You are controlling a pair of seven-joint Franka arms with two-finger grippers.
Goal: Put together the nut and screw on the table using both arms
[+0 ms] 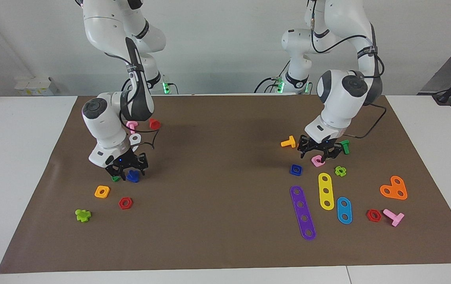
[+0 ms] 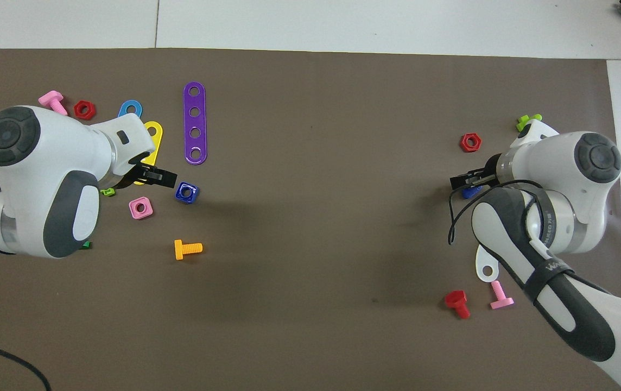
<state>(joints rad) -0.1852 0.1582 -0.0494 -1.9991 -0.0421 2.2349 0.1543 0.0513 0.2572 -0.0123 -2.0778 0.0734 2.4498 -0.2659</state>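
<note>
Poises right end effector (image 1: 126, 170) at screw (image 1: 133, 176), left end effector (image 1: 318, 152) near nut (image 1: 295, 169), for pickup; left is open, right is open; cannot tell if right is closing.

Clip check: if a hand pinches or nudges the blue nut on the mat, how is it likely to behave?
The blue nut looks like moulded plastic, so probably stiff and light. It lies flat and is square with rounded corners, so a nudge would more likely slide it on the mat than roll it. Its glossy faces could be slippery in a pinch.
</note>
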